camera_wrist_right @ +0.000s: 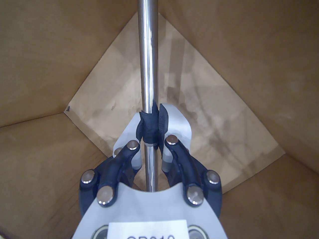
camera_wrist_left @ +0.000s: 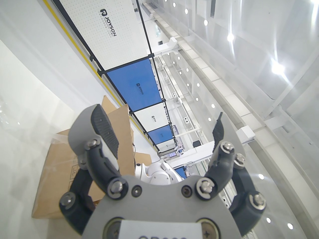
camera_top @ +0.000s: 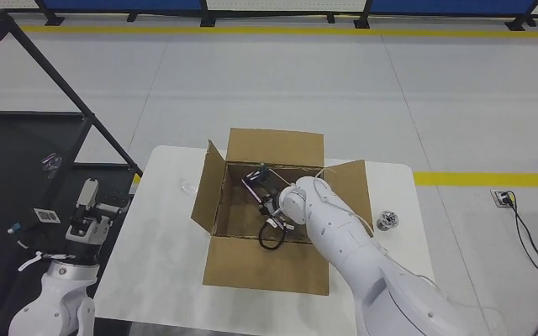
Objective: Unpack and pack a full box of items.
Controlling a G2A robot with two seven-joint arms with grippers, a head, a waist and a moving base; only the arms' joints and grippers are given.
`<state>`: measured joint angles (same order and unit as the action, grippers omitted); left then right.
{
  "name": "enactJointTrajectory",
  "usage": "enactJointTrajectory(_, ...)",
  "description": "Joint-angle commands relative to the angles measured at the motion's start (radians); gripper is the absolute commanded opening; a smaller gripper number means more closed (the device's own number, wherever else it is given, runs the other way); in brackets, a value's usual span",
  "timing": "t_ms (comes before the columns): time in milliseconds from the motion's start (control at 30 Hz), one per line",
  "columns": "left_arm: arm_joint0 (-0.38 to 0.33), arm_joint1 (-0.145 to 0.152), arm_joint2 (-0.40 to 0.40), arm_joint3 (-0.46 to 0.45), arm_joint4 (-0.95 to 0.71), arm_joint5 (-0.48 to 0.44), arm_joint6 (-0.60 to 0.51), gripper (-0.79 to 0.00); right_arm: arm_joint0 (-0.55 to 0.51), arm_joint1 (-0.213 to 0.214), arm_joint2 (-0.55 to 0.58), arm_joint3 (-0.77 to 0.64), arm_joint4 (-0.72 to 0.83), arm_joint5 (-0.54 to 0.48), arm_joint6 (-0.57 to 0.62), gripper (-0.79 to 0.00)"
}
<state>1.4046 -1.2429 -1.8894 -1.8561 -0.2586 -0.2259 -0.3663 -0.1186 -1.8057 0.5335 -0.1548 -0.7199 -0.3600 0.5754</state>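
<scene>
We see right gripper (camera_wrist_right: 152, 125) clamped on steel rod (camera_wrist_right: 147, 38) inside box (camera_top: 265, 265); left gripper (camera_wrist_left: 159, 118) spread apart, 9 o'clock of box.

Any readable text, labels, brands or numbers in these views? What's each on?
White wall panel: logo and brand wordmark, legible; a brand name, so not quoted.
Blue wall panel: same mark, too small to read.
Cardboard box side: printed symbols, too small to read.
Left wrist label, below left gripper: cut off at the frame edge.
Right wrist label, below right gripper: cut off too.
</scene>
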Motion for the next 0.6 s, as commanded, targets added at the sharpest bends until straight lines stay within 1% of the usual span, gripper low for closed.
enactJointTrajectory(0,-0.001,0.001,0.002,-0.001,0.001,-0.002,0.001,0.000,0.002,0.010,0.005,-0.007,-0.002,-0.015,-0.017,-0.785)
enactJointTrajectory(233,-0.006,0.003,0.018,-0.001,0.007,-0.003,0.005,0.000,-0.002,0.056,0.024,-0.051,-0.020,-0.109,-0.109,-0.785)
enactJointTrajectory(333,-0.010,0.004,0.023,-0.002,0.010,0.000,0.006,0.000,-0.012,0.076,0.030,-0.086,-0.035,-0.116,-0.122,-0.785)
enactJointTrajectory(400,-0.012,0.005,0.026,-0.003,0.012,0.000,0.007,0.000,-0.023,0.092,0.037,-0.133,-0.044,-0.105,-0.108,-0.785)
enactJointTrajectory(467,-0.013,0.006,0.028,-0.004,0.013,0.001,0.008,0.000,-0.041,0.113,0.046,-0.201,-0.058,-0.077,-0.066,-0.785)
enactJointTrajectory(567,-0.013,0.007,0.028,-0.005,0.014,0.002,0.009,0.000,-0.064,0.149,0.068,-0.305,-0.079,-0.020,0.038,-0.785)
